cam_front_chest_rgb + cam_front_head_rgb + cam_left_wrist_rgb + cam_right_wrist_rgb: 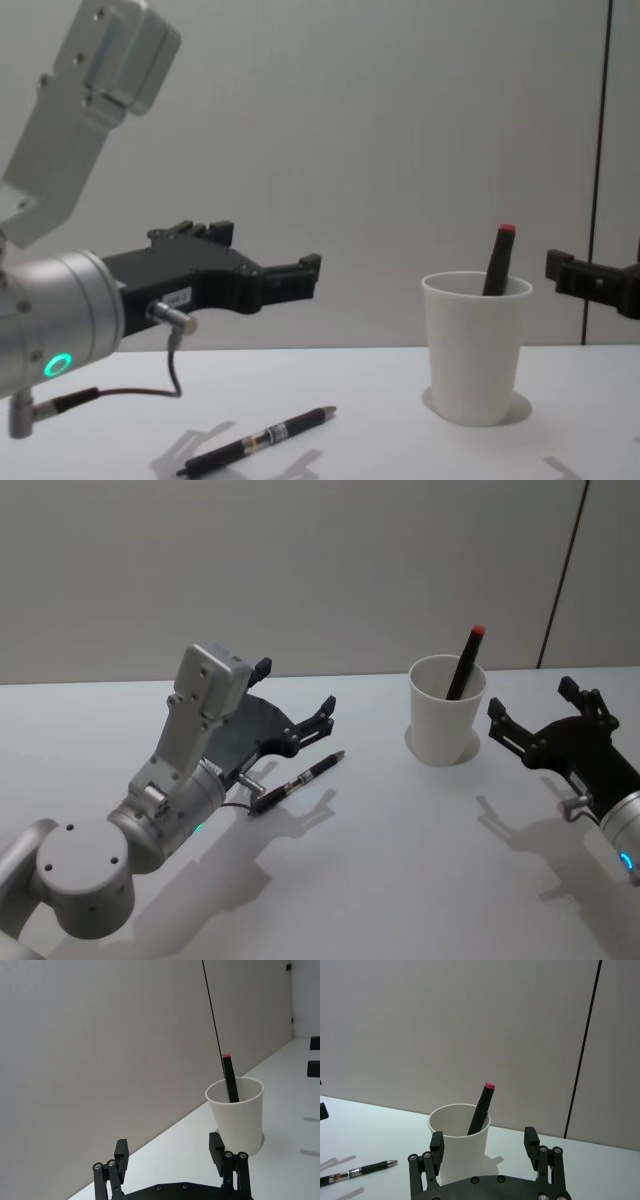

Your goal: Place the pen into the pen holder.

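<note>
A black pen (297,782) with a silver tip lies flat on the white table, also seen in the chest view (260,438) and the right wrist view (357,1172). My left gripper (295,688) hovers open just above and behind it, holding nothing (270,255) (169,1150). The pen holder (446,715), a white paper cup, stands upright to the right (475,345) (236,1120) (462,1147). A black pen with a red tip (465,665) leans inside it. My right gripper (530,700) stands open to the right of the cup, above the table (484,1141).
The white table (380,880) runs back to a plain grey wall (320,570) close behind the cup. A dark vertical seam (562,575) marks the wall at the right. The left arm's grey body (150,810) fills the near left.
</note>
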{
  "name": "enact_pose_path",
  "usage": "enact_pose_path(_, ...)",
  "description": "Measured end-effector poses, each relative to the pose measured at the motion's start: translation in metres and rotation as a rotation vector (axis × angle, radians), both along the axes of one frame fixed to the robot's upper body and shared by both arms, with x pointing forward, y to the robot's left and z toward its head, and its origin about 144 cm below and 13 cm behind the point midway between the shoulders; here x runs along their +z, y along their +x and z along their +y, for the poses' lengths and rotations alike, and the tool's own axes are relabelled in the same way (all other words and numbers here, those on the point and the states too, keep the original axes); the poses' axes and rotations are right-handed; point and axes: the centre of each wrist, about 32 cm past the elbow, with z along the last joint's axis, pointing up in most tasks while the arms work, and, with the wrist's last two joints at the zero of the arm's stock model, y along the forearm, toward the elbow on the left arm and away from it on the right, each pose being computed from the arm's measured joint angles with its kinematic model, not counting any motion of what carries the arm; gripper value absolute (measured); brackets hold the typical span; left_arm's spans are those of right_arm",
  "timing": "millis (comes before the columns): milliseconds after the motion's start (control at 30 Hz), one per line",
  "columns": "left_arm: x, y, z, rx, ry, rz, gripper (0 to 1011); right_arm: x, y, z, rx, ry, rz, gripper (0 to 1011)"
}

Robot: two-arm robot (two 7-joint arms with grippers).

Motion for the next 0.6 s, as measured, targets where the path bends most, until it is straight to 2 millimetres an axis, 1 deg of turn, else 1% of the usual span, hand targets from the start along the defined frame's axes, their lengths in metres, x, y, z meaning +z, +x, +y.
enact_pose_path(333,0.000,-0.002,0.016,-0.008,0.030,0.069,1001,0.000,0.000,0.000,0.000,0.000,0.000,1001)
enact_pose_path(600,0.000,0.001,0.023,-0.025,0.056,0.126,1001,0.000,0.000,0.000,0.000,0.000,0.000,1002)
